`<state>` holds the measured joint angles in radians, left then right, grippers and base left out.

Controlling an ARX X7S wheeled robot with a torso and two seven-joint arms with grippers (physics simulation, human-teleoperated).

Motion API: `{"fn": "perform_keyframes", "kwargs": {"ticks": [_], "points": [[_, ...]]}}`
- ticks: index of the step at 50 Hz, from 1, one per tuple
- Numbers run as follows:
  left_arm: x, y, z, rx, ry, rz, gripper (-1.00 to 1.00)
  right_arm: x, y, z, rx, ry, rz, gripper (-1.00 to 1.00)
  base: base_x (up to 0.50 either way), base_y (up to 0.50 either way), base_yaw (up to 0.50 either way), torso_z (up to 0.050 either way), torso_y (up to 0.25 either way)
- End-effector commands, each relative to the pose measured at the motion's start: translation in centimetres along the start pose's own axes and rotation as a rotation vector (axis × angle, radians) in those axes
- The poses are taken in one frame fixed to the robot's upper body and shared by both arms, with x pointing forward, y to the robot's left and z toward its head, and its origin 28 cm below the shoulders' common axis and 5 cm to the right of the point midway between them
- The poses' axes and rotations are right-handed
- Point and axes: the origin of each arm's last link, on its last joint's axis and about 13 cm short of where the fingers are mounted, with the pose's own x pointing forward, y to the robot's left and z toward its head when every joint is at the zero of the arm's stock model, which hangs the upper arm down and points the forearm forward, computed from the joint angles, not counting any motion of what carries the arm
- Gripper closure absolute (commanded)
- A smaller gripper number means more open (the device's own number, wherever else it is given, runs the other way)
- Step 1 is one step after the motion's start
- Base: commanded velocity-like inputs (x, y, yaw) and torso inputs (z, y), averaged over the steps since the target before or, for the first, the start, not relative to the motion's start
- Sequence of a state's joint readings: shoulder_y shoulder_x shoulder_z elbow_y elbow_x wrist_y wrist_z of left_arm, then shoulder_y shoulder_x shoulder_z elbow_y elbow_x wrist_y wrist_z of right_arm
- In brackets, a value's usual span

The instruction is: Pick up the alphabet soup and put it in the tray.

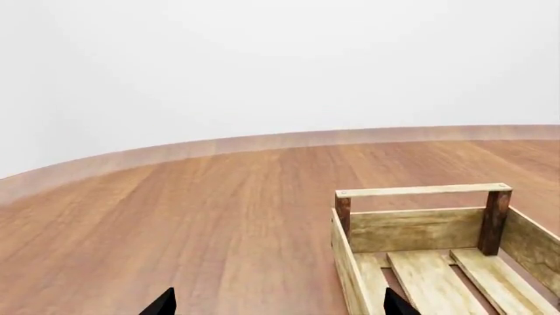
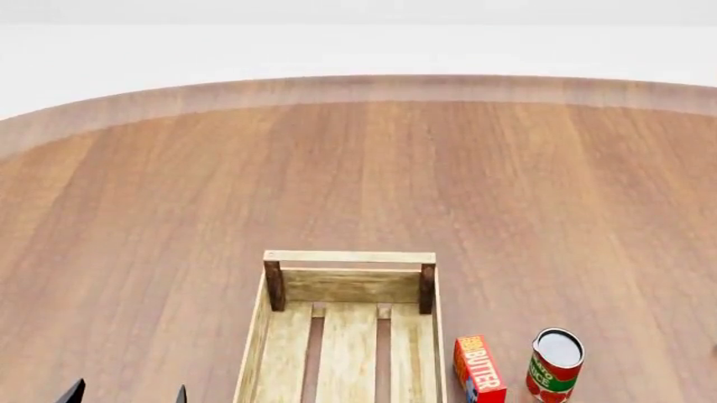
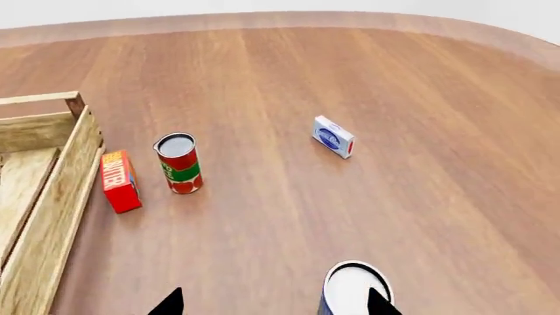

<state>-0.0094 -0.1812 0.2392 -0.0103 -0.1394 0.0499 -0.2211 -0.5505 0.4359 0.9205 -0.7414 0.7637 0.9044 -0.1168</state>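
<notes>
The alphabet soup (image 3: 352, 289) shows only in the right wrist view: a pale lid and a strip of blue label, upright on the table under one fingertip of my right gripper (image 3: 275, 303). That gripper is open and hovers above it, holding nothing. The tray (image 2: 348, 336) is a light-wood slatted crate with dark corner posts; it also shows in the left wrist view (image 1: 420, 230) and the right wrist view (image 3: 52, 210), and it is empty. My left gripper (image 2: 126, 393) is open and empty just left of the tray, also in its own view (image 1: 278, 305).
A red-and-green can (image 3: 180, 164) and a red butter box (image 3: 119, 180) stand just right of the tray; they show in the head view too, can (image 2: 555, 365) and box (image 2: 479, 369). A small white-and-blue box (image 3: 334, 136) lies farther out. The round wooden table (image 2: 358, 168) curves away behind.
</notes>
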Motion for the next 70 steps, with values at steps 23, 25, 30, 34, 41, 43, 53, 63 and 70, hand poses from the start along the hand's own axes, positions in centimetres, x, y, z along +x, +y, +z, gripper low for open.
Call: {"fn": "perform_keyframes", "kwargs": {"ticks": [23, 25, 30, 34, 41, 43, 53, 63, 70], "points": [[0.0, 0.0, 0.0, 0.002, 0.001, -0.001, -1.00, 0.7, -2.7, -2.3, 0.065, 0.017, -0.146, -1.00, 0.00, 0.00, 0.00, 0.000, 0.000], [0.0, 0.0, 0.0, 0.002, 0.001, -0.001, -1.00, 1.0, -2.7, -2.4, 0.069, 0.019, -0.144, -1.00, 0.00, 0.00, 0.00, 0.000, 0.000], [0.0, 0.0, 0.0, 0.002, 0.002, -0.002, -1.00, 1.9, -2.7, -2.4, 0.082, 0.017, -0.156, -1.00, 0.00, 0.00, 0.00, 0.000, 0.000], [0.0, 0.0, 0.0, 0.002, 0.002, -0.002, -1.00, 2.6, -2.8, -2.3, 0.091, 0.017, -0.161, -1.00, 0.00, 0.00, 0.00, 0.000, 0.000], [0.0, 0.0, 0.0, 0.000, 0.001, -0.004, -1.00, 3.4, -3.1, -2.2, 0.100, 0.031, -0.177, -1.00, 0.00, 0.00, 0.00, 0.000, 0.000], [0.0, 0.0, 0.0, 0.001, 0.000, -0.004, -1.00, 3.8, -3.3, -2.2, 0.105, 0.035, -0.183, -1.00, 0.00, 0.00, 0.00, 0.000, 0.000], [0.0, 0.0, 0.0, 0.001, 0.001, -0.004, -1.00, 5.0, -3.6, -2.6, 0.112, 0.053, -0.199, -1.00, 0.00, 0.00, 0.00, 0.000, 0.000], [0.0, 0.0, 0.0, 0.002, 0.000, -0.003, -1.00, 6.4, -3.3, -3.0, 0.120, 0.063, -0.198, -1.00, 0.00, 0.00, 0.00, 0.000, 0.000], [0.0, -0.1, 0.0, 0.008, -0.005, -0.005, -1.00, 7.2, -2.9, -3.2, 0.119, 0.073, -0.192, -1.00, 0.00, 0.00, 0.00, 0.000, 0.000]]}}
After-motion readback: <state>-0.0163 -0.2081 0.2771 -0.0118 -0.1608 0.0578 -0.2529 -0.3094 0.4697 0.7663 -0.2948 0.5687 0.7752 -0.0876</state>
